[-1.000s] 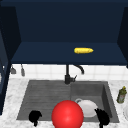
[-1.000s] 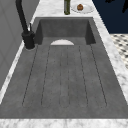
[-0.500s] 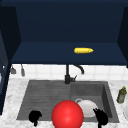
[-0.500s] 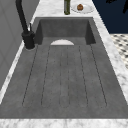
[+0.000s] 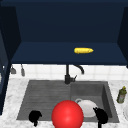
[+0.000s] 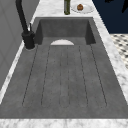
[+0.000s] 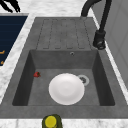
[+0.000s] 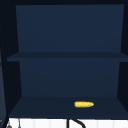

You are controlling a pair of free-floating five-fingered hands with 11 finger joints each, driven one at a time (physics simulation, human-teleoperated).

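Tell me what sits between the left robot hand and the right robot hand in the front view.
A red ball sits between the left robot hand and the right robot hand in the front view, with a white plate in the basin just behind it.

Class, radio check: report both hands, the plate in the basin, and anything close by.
Left hand and right hand hover at sink's front edge. Right hand nearest white plate, lying flat in basin. Red ball between the hands.
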